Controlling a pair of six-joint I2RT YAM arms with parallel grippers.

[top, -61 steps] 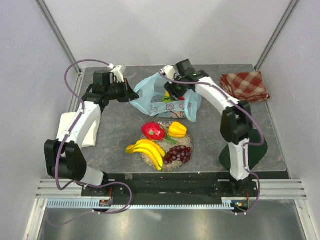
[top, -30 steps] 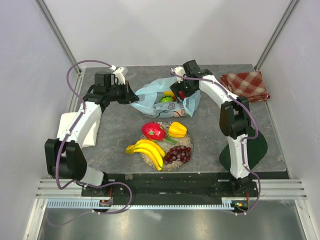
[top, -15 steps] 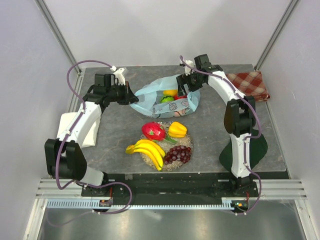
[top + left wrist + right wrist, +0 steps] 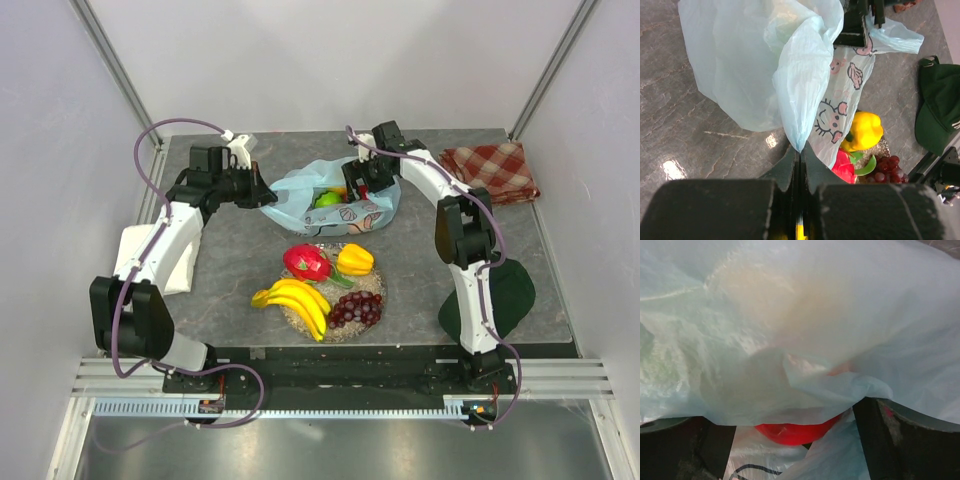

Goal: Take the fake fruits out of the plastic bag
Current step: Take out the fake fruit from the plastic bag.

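You have a grey stone-patterned table (image 4: 230, 265) carrying five things, one of them a white cloth at the left. The light blue plastic bag (image 4: 292, 190) lies at the far middle. A round speckled mat (image 4: 376, 284) sits nearer you, with the banana bunch (image 4: 297, 300) reaching past its left rim. A red checkered cloth (image 4: 490, 170) lies in the far right corner, and a dark green cap (image 4: 512, 290) lies beside the right arm.

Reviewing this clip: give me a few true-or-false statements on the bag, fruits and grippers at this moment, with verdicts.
1. The left gripper is shut on a fold of the plastic bag. True.
2. The bananas are inside the bag. False: they lie outside it, next to the grapes.
3. A red fruit shows between the fingers of the right gripper, under the bag film. True.
4. The checkered cloth covers the bag. False: it lies apart, at the far right corner.
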